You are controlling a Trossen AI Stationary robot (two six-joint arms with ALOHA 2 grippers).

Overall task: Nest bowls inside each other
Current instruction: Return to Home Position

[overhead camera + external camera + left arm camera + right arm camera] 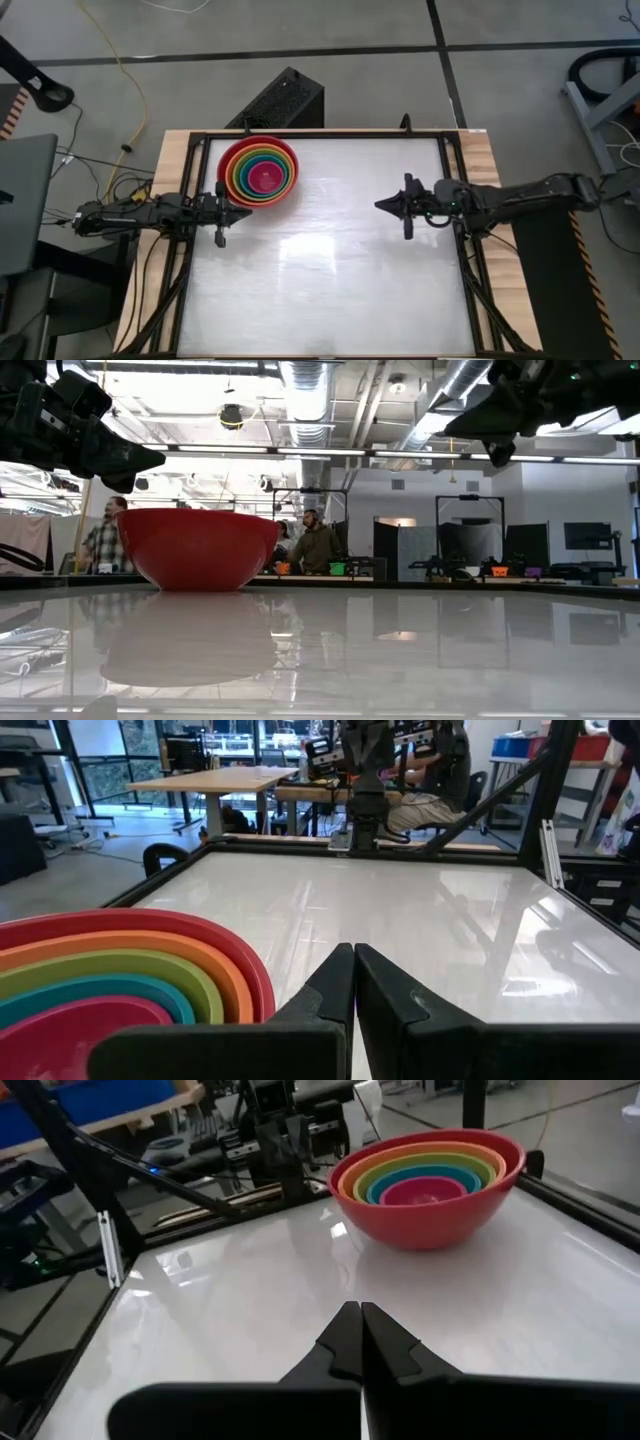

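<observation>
The bowls [260, 171] stand nested as one stack at the table's far left: red outermost, then orange, lime green, teal, with magenta pink [424, 1191] in the middle. The red bowl's base [198, 582] rests on the white tabletop. My left gripper [246, 212] is shut and level at the table's left edge, just near of the stack, touching nothing. My right gripper [380, 205] is shut above the table's right half, pointing toward the left, with nothing in it; the bowls lie well ahead of its fingers [352, 1342].
A black frame [452, 180] borders the white tabletop [330, 270]. A black box [283, 100] stands on the floor behind the far edge. People and workbenches show in the room beyond the table.
</observation>
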